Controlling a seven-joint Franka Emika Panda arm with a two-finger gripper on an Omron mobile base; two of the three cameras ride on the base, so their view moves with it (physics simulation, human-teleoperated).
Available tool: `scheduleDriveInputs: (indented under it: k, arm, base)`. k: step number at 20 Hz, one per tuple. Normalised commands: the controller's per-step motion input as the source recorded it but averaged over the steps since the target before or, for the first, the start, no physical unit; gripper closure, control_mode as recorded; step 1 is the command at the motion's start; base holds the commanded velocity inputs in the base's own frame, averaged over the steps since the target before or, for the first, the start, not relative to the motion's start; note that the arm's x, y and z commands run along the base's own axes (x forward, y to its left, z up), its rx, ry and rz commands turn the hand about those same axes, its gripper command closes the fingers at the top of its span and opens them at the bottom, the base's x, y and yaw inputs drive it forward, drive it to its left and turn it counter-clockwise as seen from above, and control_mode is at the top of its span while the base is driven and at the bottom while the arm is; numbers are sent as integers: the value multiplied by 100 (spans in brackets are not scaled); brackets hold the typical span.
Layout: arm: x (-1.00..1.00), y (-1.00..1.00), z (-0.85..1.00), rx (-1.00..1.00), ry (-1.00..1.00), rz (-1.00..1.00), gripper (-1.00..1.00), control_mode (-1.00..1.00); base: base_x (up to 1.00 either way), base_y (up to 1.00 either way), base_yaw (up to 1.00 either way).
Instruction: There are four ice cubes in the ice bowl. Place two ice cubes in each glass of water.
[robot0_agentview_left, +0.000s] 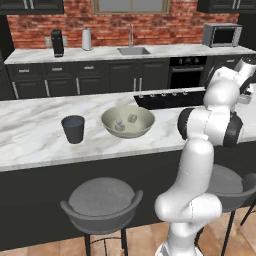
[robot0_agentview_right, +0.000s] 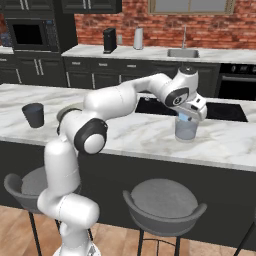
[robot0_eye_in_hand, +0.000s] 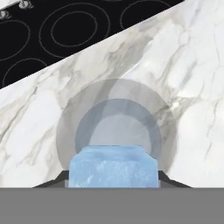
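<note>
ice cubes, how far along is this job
In hand: the gripper is shut on one ice cube, held right above the clear glass; it is not yet dropped. In the ice bowl two cubes show. I can't see inside the dark glass. Left: release this cube, then move those in the bowl.

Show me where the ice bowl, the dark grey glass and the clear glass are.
ice bowl (robot0_agentview_left: 111, 116): left base view, on its near left rim.
dark grey glass (robot0_agentview_left: 74, 133): left base view, on its front wall.
clear glass (robot0_agentview_right: 186, 133): right base view, on its side wall below the gripper.
</note>
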Motion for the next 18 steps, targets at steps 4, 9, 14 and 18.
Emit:
scheduleDriveInputs:
  k: [4,9,14,18]
  arm:
    - [12,0,-9,0,0,0,100,-100]
    - [9,0,-6,0,0,0,-100,-100]
    - [9,-6,-1,0,0,0,-100,-100]
    - [7,-12,0,0,0,0,-100,-100]
  base:
    - [0,0,0]
    - [0,0,0]
    - [0,0,0]
    - [0,0,0]
